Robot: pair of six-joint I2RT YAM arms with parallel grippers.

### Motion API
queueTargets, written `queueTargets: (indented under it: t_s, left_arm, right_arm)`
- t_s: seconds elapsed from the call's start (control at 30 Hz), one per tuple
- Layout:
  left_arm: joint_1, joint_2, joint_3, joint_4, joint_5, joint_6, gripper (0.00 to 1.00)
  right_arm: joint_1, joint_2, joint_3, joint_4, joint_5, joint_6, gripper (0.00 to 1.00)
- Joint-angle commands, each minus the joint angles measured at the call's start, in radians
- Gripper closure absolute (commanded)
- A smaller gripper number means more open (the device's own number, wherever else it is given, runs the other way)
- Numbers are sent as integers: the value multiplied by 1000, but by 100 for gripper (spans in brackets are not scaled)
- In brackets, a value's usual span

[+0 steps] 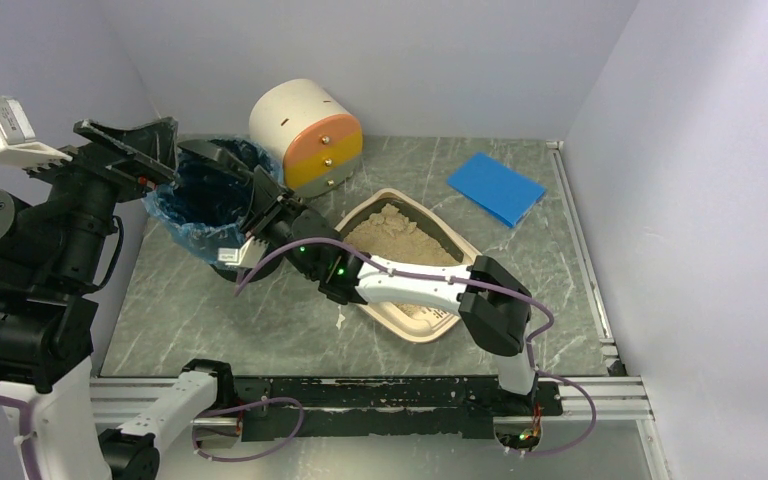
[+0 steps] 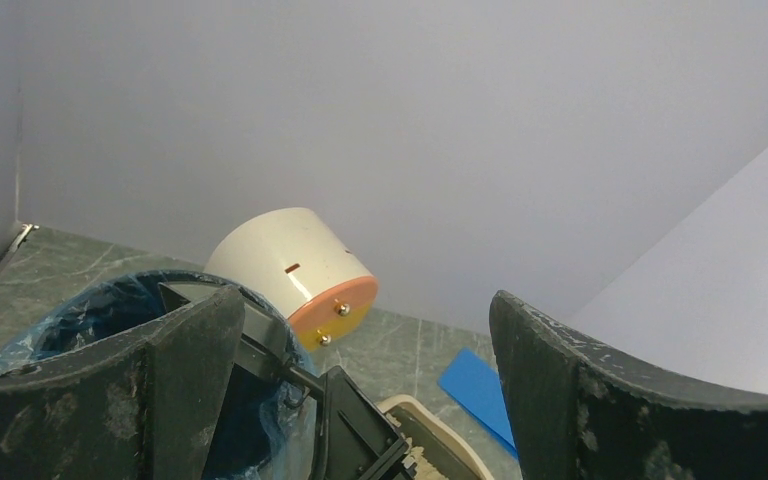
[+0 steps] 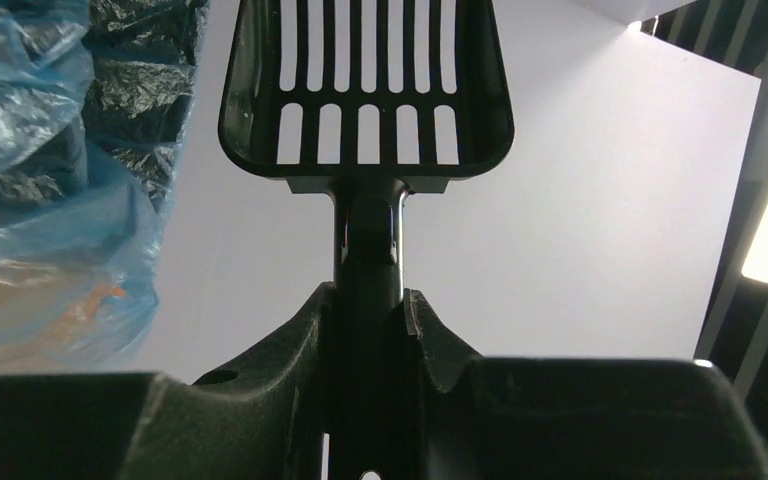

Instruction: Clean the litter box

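Note:
The beige litter box [image 1: 422, 336] with tan litter lies mid-table, and its rim [image 2: 440, 428] shows low in the left wrist view. My right gripper [image 1: 272, 215] is shut on the handle of a black slotted scoop [image 1: 215, 158], held out over the black bin with the blue liner [image 1: 195, 215]. In the right wrist view my right gripper [image 3: 368, 320] clamps the handle, and the scoop head [image 3: 365, 90] looks empty. My left gripper [image 1: 145, 140] hangs open above the bin's left rim, nothing between its fingers [image 2: 360, 305].
A white cylindrical drawer unit [image 1: 305, 130] with orange and yellow fronts stands behind the bin. A blue pad [image 1: 496, 187] lies at the back right. A few litter grains [image 1: 340, 320] lie on the table left of the box. The right arm stretches across the box's near part.

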Motion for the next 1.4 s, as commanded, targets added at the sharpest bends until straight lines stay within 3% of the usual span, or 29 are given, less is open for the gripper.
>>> queueTargets:
  t_s: [0.0, 0.33, 0.77, 0.93, 1.1, 1.37]
  left_arm:
    - [-15, 8, -10, 0, -8, 26, 3]
    - [-20, 1, -113, 36, 18, 79, 4]
    - [-59, -23, -225, 77, 114, 149, 8]
    - [-58, 26, -288, 72, 201, 162, 13]
    - [-58, 16, -467, 128, 306, 142, 17]
    - [-58, 59, -552, 121, 412, 187, 24]
  right_arm:
    - [14, 3, 22, 63, 10, -61, 100]
    - [58, -81, 138, -278, 156, 524, 100]
    - [10, -425, -31, -640, 193, 1172, 100]
    - [2, -548, -76, -853, 237, 1417, 100]
    - [0, -611, -111, -1098, 345, 1713, 100]
    - [-10, -625, -1, -1532, 355, 2241, 100]
